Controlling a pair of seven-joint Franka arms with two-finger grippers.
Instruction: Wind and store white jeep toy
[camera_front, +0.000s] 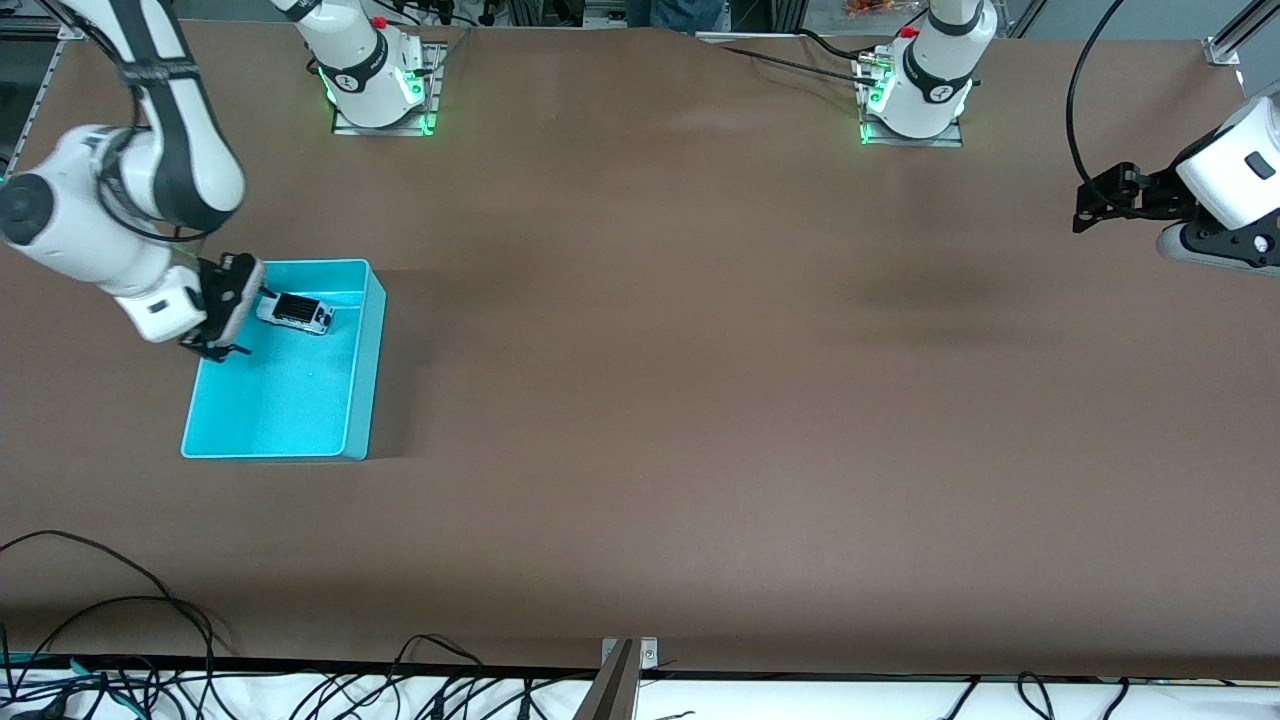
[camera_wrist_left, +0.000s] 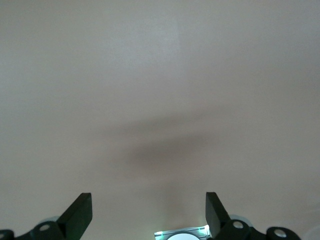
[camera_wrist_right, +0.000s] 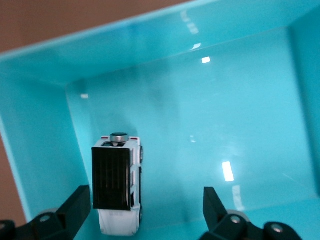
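Jaws apart above white jeep toy (camera_wrist_right: 118, 187)

Both arms (camera_front: 120, 210) are glossy white with black joint bands — green lights glow at their bases (camera_front: 380, 90). Black grippers (camera_front: 225, 300), black finger pads (camera_wrist_right: 75, 207) — a black cable loops along one arm.

Tiny white jeep toy (camera_front: 294, 312) (camera_wrist_right: 118, 192) with black roof and dark wheels, upright on its wheels inside the cyan bin (camera_front: 362, 385) (camera_wrist_right: 45, 135), at the end farther from the front camera.
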